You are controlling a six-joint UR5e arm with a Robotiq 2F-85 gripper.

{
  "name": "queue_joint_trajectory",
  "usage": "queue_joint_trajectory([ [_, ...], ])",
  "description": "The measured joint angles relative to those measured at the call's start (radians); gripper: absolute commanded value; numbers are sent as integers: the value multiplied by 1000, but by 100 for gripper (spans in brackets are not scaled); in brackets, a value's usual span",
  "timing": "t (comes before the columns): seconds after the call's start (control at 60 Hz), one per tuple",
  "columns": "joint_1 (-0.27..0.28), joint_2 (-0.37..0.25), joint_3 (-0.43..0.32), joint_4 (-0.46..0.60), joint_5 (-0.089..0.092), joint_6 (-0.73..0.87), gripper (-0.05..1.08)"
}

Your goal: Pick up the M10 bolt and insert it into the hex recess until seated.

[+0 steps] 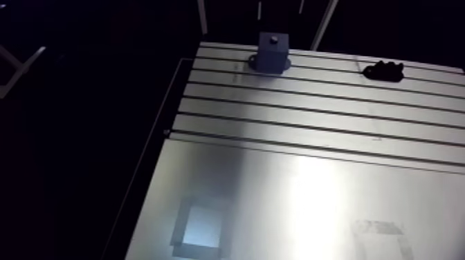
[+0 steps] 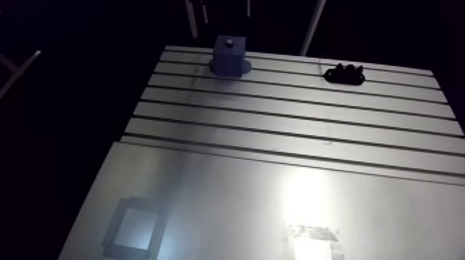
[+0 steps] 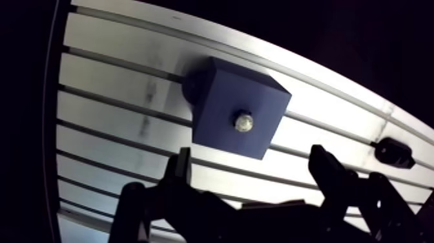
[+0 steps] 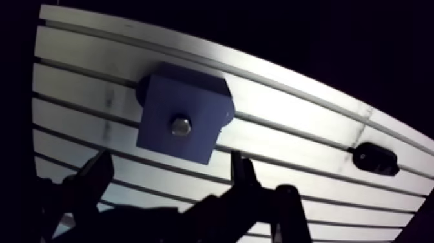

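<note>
A dark blue block (image 3: 216,106) stands on the slotted aluminium table (image 1: 311,117) near its far left corner. A shiny bolt head (image 3: 243,121) sits in the middle of the block's top face; its hex shape shows in the wrist view (image 4: 181,125). How deep it sits I cannot tell. In the arm view the block (image 1: 272,52) is small and far off, with a bright spot on top. My gripper (image 3: 252,161) hovers above the block, just short of it. It is open, with the fingers (image 3: 183,169) wide apart and nothing between them. The arm view does not show the gripper.
A small black clamp-like part (image 1: 384,70) lies on the slotted table to the right of the block, also seen beside the gripper (image 3: 392,152). A smooth metal plate (image 1: 277,200) covers the near half of the table. The table's left edge (image 1: 156,149) drops into darkness.
</note>
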Motion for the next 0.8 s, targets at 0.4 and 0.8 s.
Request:
queue_joint_trajectory([
  [0.4,-12,-6,-20,96,23,194,108],
  [0.8,-28,4,-18,43,52,163,108],
])
